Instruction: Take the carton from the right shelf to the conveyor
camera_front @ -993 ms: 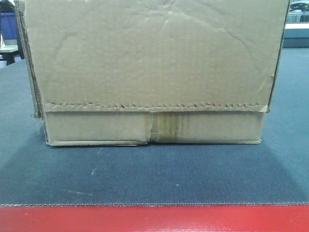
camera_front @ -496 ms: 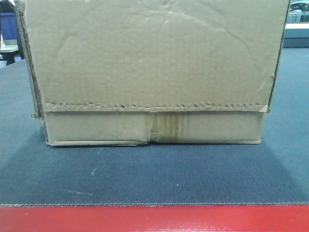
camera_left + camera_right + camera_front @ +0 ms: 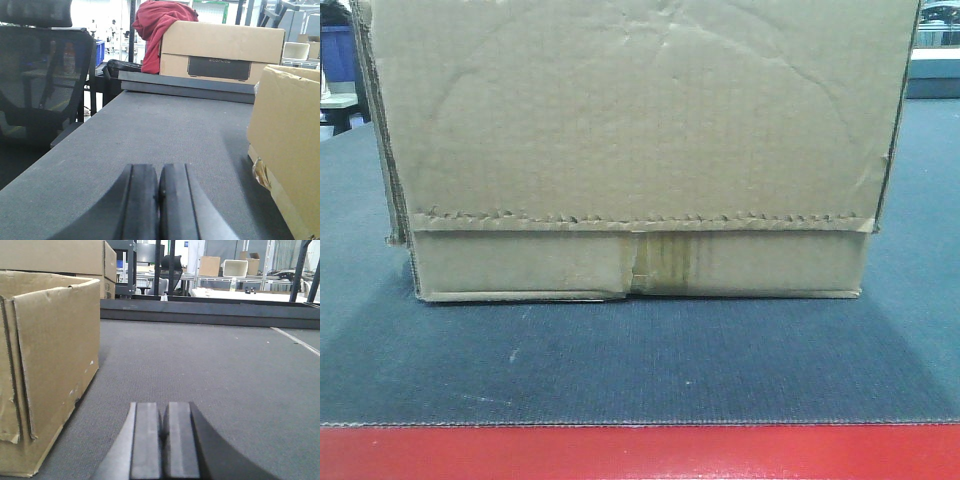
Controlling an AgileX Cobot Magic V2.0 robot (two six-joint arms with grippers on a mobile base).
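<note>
The brown carton [image 3: 640,150] stands on the dark grey conveyor belt [image 3: 640,360], just behind its red front edge [image 3: 640,455]. Its taped seam faces the front camera. My left gripper [image 3: 159,172] is shut and empty, low over the belt, with the carton [image 3: 287,145] apart on its right. My right gripper [image 3: 164,412] is shut and empty, low over the belt, with the carton [image 3: 50,355] apart on its left. The right shelf is out of view.
A second cardboard box [image 3: 222,47] with a red cloth [image 3: 160,25] on it stands beyond the belt's far end. A black mesh chair [image 3: 40,85] is at the left. Tables and boxes [image 3: 240,267] stand far behind.
</note>
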